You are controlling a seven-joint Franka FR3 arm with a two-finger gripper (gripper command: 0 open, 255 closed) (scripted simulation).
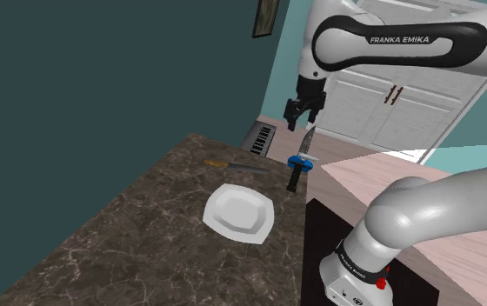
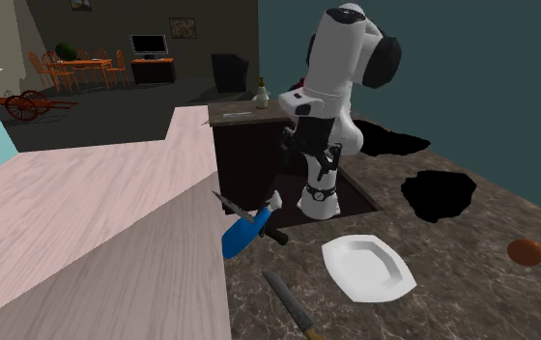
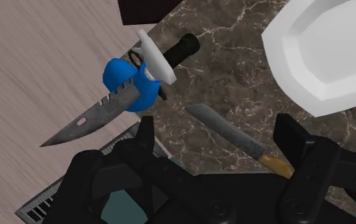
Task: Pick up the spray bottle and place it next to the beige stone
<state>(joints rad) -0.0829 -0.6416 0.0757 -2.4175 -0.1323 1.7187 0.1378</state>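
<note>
1. Shoulder view: black gripper [image 1: 305, 116] hanging over the edge of the dark marble counter [image 1: 129, 226] closest to the stand, above a blue spray bottle [image 1: 300, 161] with a white head. A serrated knife [image 1: 295, 179] with a black handle resting across the bottle, blade tip pointing up toward the gripper. On the counter nearby, a white plate [image 1: 238, 211] and a wooden-handled knife [image 1: 233, 164].
2. Second exterior view: spray bottle lying tilted right at the counter's edge, beside pale wood flooring, with the serrated knife across it. Reddish-brown stone [image 2: 526, 252] well apart from the bottle on the same counter, with the plate between them. Two black areas [image 2: 438, 193] in the counter close to the arm's base.
3. Wrist view: fingers [image 3: 146, 130] standing wide apart, clasping nothing. Spray bottle beyond the fingertips, untouched, with the serrated blade over its blue body. Wooden-handled knife lying between the two fingers on the marble, plate off to one side.
</note>
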